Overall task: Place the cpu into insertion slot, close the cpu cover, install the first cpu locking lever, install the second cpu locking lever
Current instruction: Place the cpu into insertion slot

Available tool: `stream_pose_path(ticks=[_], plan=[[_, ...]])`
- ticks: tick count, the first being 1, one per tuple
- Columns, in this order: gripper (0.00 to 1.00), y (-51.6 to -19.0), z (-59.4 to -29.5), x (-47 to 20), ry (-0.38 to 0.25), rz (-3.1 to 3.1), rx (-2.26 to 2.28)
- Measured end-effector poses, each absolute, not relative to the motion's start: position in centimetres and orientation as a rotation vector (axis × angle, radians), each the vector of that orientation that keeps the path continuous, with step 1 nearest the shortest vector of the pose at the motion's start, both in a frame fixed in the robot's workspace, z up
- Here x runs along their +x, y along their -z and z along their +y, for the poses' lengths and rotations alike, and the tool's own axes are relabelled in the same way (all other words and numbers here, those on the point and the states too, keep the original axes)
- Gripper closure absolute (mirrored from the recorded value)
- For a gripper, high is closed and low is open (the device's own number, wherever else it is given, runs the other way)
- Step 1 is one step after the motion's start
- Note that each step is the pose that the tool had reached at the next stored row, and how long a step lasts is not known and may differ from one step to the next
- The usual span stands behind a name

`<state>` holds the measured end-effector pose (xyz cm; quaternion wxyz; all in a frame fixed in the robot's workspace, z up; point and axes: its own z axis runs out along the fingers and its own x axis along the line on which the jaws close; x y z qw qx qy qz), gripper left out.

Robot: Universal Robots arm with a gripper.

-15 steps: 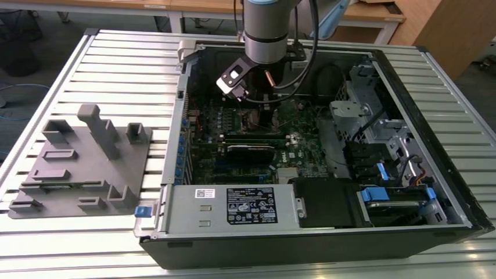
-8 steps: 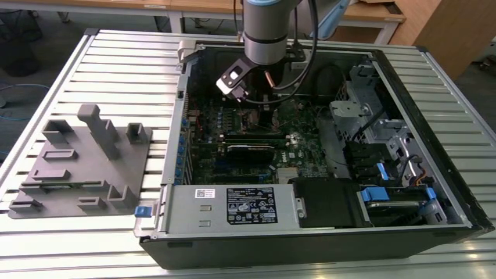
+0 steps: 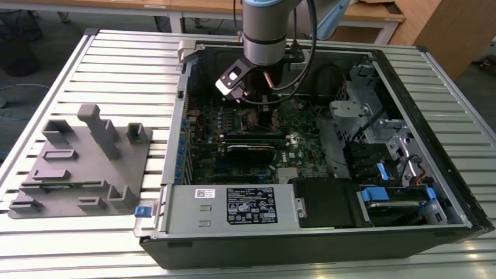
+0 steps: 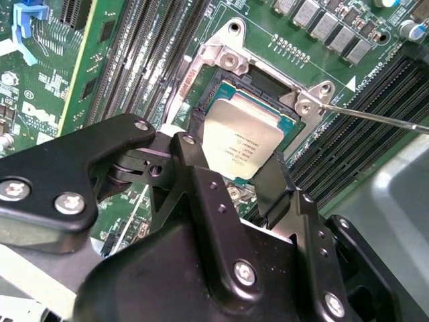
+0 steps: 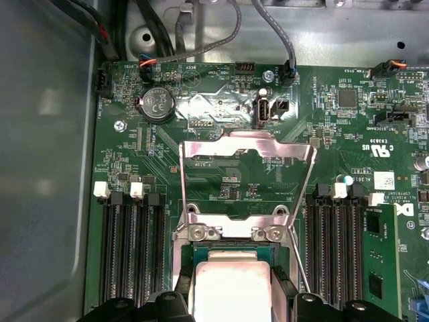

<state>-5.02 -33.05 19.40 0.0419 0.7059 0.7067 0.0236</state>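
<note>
The cpu (image 4: 242, 143), a small square chip with a silver top, sits between the two black fingers (image 4: 193, 155) of my gripper (image 4: 234, 164), which is shut on its sides. It is low over the insertion slot (image 4: 224, 86), level with the silver rim; I cannot tell if it is fully seated. In the first wrist view the cpu (image 5: 231, 285) lies below the cpu cover (image 5: 248, 149), which stands swung open on its hinge. A thin locking lever (image 4: 375, 119) sticks out beside the socket. In the exterior view my gripper (image 3: 266, 116) reaches down into the computer case.
Long black memory slots (image 5: 131, 248) flank the socket on both sides. The case wall (image 3: 174, 145), grey drive cage (image 3: 364, 110) and power supply (image 3: 232, 206) ring the motherboard. A grey fixture (image 3: 81, 165) lies on the slatted table at the exterior view's left.
</note>
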Motion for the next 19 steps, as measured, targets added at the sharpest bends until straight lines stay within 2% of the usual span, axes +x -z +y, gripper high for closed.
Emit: stream_pose_path(ticks=[19], plan=[[0.46, -19.28, -33.05, -5.2, -0.073, 2.162, 2.16]])
